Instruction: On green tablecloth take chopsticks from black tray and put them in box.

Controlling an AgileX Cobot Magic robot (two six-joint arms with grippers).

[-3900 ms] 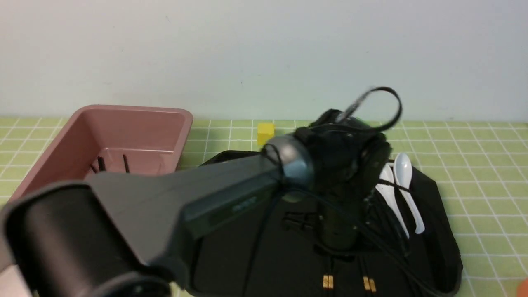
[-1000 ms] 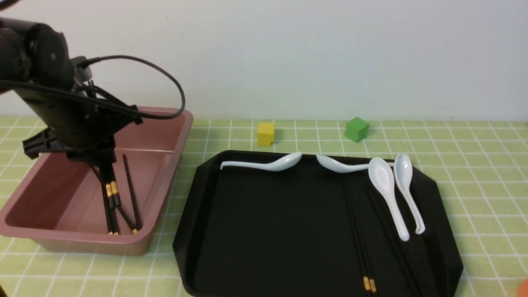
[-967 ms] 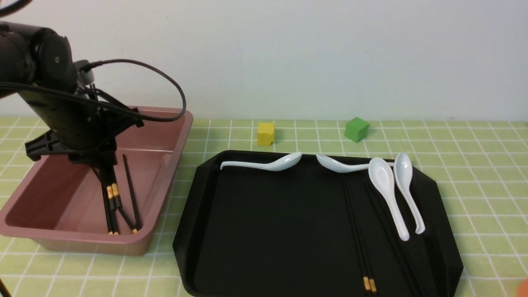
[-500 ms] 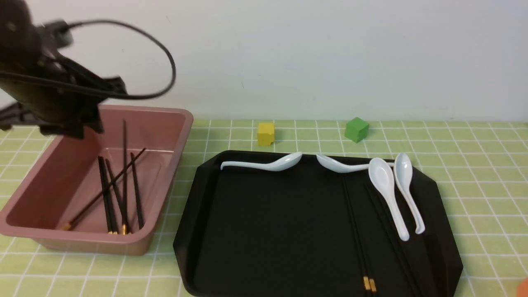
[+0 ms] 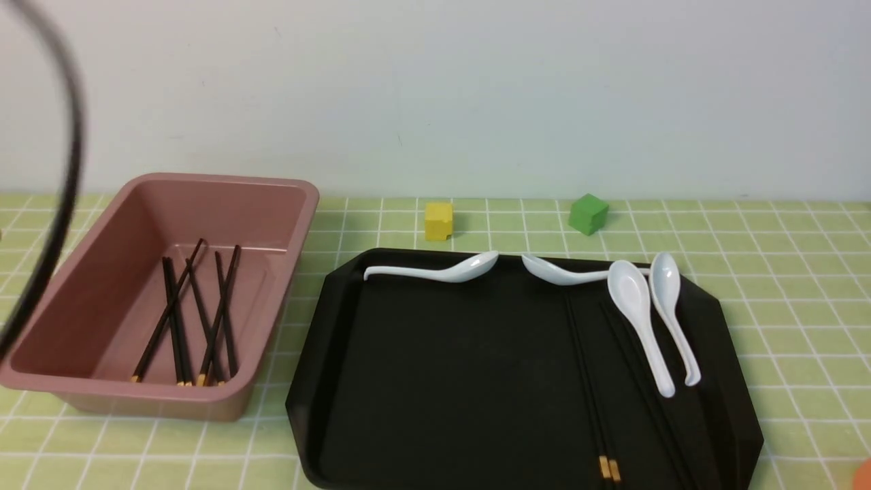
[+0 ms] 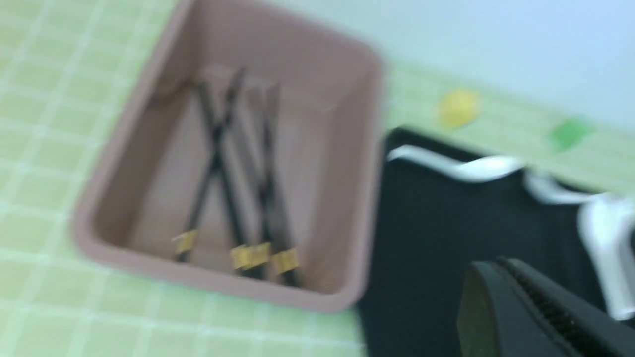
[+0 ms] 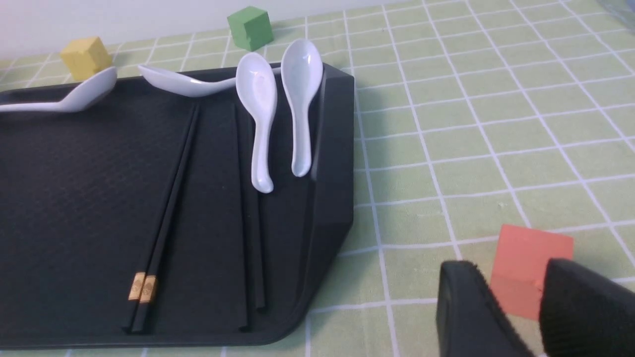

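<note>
Left gripper (image 6: 498, 263): fingers pressed together, nothing held. Box (image 5: 150, 403): contains 6 chopsticks (image 5: 184, 320). Probable step: between transfers. Tray (image 5: 435, 381): contains 4 black sticks (image 7: 166, 218), 2 lying side by side. Next move: spread the left fingers over that pair, avoiding the spoons (image 5: 639, 327). Right gripper (image 7: 506, 263): fingers spread, beyond the tray.

Backdrop: plain wall (image 5: 476, 102), off-white with a cool blue-grey cast, spans full width of front view. Matte. Few small dark scuffs (image 5: 277, 31) on it, otherwise smooth. Light is soft and fairly even, source out of frame. Left wrist view: same wall, blurred, bluer. Right wrist view: pale strip of it, plus a grey-blue patch (image 7: 619, 9) in the far corner, can't ID.
</note>
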